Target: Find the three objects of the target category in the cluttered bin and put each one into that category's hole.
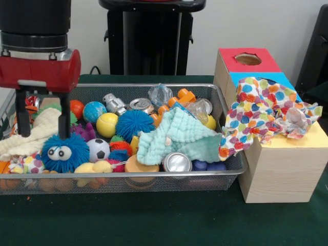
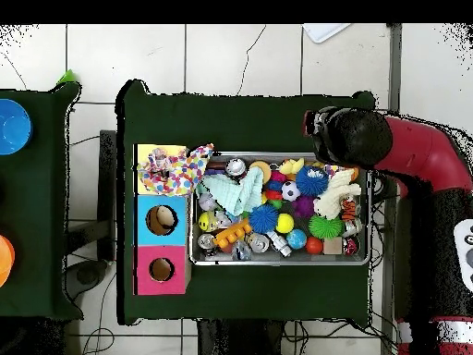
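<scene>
The pincer (image 1: 42, 115) is held apart astride the cream cloth (image 1: 32, 134) at the basket (image 1: 123, 181) end. Three cloths are counted; the dotted cloth (image 1: 262, 114) is draped over the yellow box (image 1: 287, 169).

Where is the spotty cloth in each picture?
Front view: the polka-dot cloth is draped over the yellow-topped box, right of the basket.
Overhead view: the cloth lies at upper left, on the yellow panel.
Shared landmark: the mint-green cloth beside it.
</scene>
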`<state>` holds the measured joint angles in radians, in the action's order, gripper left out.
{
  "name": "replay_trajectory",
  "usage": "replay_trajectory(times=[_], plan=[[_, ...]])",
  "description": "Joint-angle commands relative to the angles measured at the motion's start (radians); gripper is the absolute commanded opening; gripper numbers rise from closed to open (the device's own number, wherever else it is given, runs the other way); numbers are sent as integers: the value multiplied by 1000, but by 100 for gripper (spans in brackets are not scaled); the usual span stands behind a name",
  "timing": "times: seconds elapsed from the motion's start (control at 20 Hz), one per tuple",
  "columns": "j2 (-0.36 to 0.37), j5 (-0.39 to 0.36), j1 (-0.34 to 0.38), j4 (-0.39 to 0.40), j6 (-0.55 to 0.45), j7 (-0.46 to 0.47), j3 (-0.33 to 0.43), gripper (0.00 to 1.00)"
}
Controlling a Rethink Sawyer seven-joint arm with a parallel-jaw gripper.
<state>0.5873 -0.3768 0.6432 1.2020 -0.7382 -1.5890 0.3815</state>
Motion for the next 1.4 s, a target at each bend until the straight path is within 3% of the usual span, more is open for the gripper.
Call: replay_trajectory(times=[0.05, 0.7, 1.05, 1.4], plan=[[-34, -105, 30, 89, -7, 308, 82, 100], [-13, -206, 62, 222, 138, 203, 90, 100], [-54, -269, 72, 224, 202, 183, 81, 100], [-99, -312, 102, 178, 185, 242, 95, 100]])
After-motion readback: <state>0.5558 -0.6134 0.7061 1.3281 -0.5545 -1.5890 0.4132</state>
